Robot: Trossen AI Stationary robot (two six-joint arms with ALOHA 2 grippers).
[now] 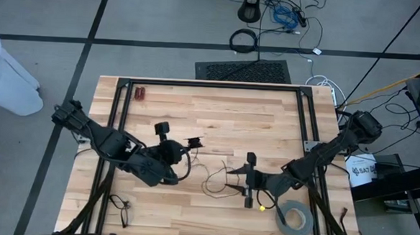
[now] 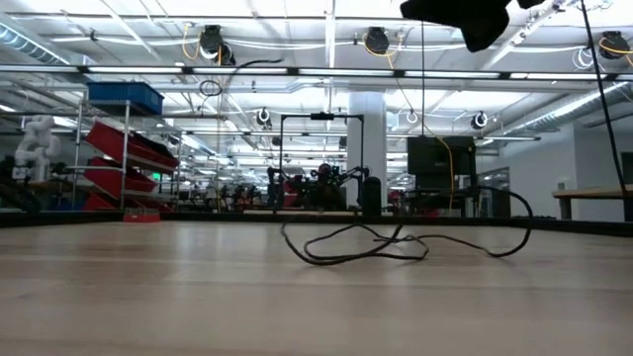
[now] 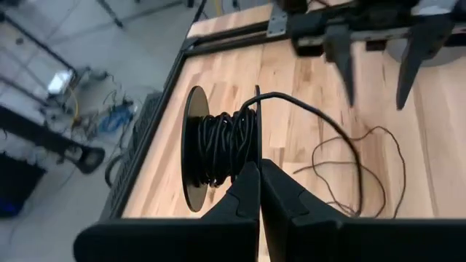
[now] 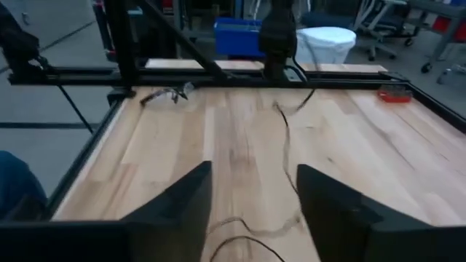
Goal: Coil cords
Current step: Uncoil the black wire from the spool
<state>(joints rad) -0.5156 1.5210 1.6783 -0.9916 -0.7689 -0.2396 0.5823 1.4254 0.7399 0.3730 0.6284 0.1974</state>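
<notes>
Left wrist view: left gripper clamps the spool, cord part-wound. Loose strands trail from the spool toward the half-open, empty right gripper. Winding step; next, regrasp slack.

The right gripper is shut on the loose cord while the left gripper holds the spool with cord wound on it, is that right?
Not quite. The right gripper is open, its fingers spread apart with the loose cord lying on the table between and beyond them, as the right wrist view shows. The rest stands: the left gripper is shut on the spool with cord wound on it.
</notes>
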